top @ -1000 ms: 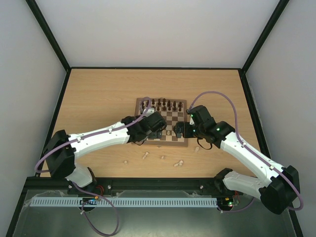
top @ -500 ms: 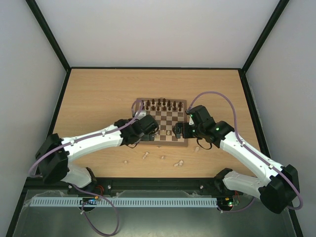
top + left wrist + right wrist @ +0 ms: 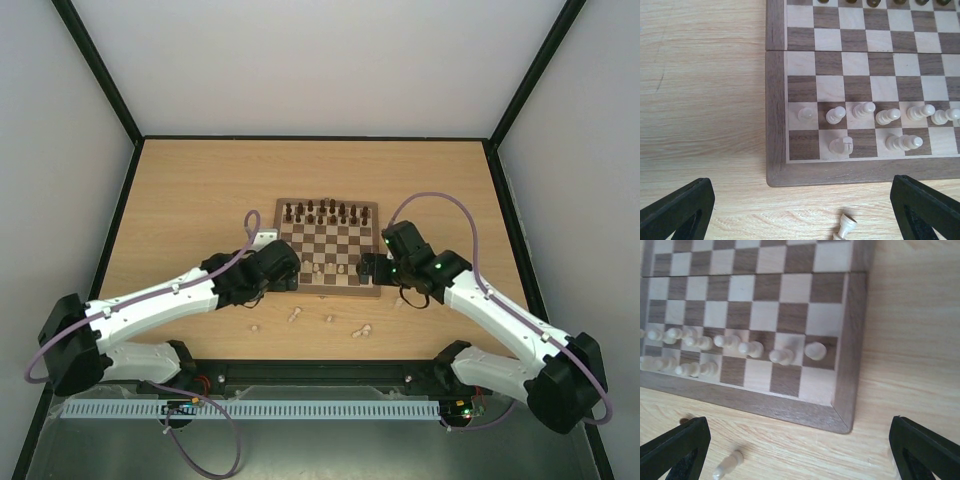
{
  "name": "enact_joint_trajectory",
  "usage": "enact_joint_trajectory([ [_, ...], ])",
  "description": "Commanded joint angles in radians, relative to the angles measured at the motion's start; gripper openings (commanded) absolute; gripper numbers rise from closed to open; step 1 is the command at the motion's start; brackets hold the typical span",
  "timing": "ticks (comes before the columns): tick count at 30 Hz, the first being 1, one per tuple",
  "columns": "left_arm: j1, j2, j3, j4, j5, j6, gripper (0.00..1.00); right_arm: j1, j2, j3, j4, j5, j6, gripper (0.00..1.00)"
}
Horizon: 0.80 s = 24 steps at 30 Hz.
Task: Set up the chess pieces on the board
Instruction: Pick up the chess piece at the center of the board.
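My left pincer [image 3: 800,200] and right pincer [image 3: 800,437] hung released; the piece [image 3: 844,226] on the worktop [image 3: 700,75], six o'clock of the board [image 3: 775,150], looked light, slick; best pinched mid-stem.

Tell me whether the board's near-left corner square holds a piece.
No: the board has that corner square bare; the nearest cream piece stands one square right.
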Motion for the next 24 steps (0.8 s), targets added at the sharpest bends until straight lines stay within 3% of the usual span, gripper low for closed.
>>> enact_joint_trajectory([
  [1, 0.02, -0.05, -0.021, 0.039, 0.015, 0.072, 0.99, 0.006, -0.065, -0.054, -0.066, 0.039, 0.12, 0.99],
  [11, 0.04, -0.036, -0.047, 0.127, 0.107, 0.19, 0.99, 0.032, -0.138, -0.132, -0.12, 0.11, 0.273, 0.99],
  [24, 0.066, -0.003, -0.066, 0.19, 0.156, 0.242, 0.99, 0.125, -0.013, -0.135, -0.202, 0.277, 0.391, 0.93],
])
